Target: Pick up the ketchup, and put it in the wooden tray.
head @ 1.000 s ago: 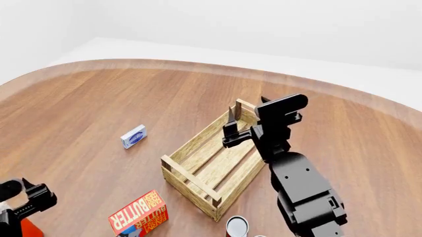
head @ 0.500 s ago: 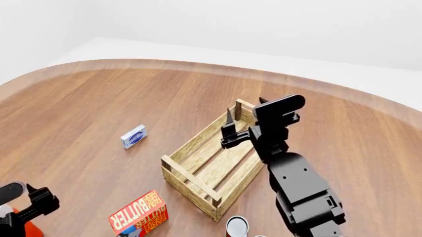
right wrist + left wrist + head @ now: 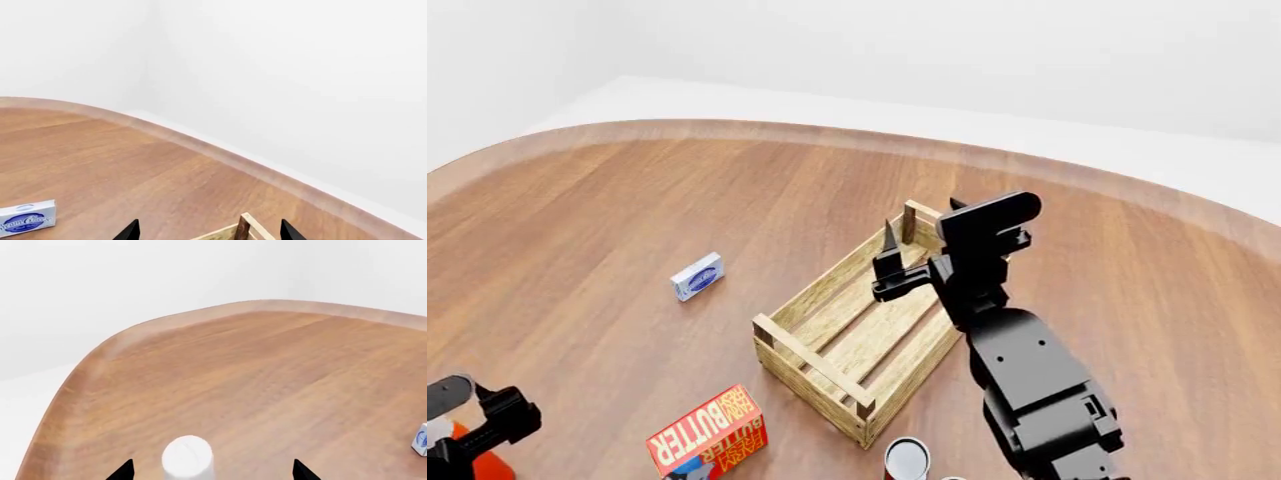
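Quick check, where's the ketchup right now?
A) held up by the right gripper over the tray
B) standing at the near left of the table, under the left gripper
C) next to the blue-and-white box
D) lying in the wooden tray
B: the ketchup shows orange at the head view's lower left corner under the left gripper, and its white cap sits between the fingertips in the left wrist view.

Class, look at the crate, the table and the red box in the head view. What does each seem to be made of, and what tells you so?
The crate looks like pale unfinished wood: flat boards with a closed bottom and raised ends. The table seems to be wood or a wood veneer, brown with running grain and a smooth, faintly satin surface. The red box looks like printed cardboard: flat faces, sharp edges and lettering reading BUTTER.
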Motion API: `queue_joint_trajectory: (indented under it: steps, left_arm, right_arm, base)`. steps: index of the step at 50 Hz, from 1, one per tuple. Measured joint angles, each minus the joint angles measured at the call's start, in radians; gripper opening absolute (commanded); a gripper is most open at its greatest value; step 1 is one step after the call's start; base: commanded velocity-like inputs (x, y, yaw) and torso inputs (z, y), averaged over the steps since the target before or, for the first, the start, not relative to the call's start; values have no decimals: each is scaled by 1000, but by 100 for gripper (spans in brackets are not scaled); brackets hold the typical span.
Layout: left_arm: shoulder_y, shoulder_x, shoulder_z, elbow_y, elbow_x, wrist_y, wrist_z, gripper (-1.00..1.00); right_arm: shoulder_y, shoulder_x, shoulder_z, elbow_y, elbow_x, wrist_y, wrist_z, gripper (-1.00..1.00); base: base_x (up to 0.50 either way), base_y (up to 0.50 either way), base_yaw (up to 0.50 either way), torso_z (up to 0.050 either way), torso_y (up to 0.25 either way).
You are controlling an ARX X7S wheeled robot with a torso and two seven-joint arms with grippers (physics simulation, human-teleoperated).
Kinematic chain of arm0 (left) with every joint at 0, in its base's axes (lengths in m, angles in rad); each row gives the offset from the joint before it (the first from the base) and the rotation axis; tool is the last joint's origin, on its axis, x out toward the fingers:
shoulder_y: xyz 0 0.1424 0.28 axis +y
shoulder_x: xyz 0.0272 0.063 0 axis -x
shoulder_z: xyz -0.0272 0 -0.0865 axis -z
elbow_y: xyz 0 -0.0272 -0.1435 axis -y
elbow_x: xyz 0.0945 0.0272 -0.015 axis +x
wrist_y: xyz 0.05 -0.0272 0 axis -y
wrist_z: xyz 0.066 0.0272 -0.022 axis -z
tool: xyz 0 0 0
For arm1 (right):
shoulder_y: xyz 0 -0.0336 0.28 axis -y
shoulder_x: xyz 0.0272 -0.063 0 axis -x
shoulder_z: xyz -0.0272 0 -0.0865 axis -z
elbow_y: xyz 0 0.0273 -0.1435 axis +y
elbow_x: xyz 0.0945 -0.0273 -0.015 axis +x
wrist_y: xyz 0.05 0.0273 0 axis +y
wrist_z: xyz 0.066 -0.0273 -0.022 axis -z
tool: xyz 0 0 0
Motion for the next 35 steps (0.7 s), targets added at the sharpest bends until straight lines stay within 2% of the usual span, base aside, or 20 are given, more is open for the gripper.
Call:
queue_joint_trajectory:
  steps: [35]
  left_arm:
    - [-88, 7, 31, -251, 49, 109, 11, 100]
  right_arm:
    - [0, 14, -9, -12, 12, 13, 15, 100]
  base:
    - [0, 0, 0, 0, 0]
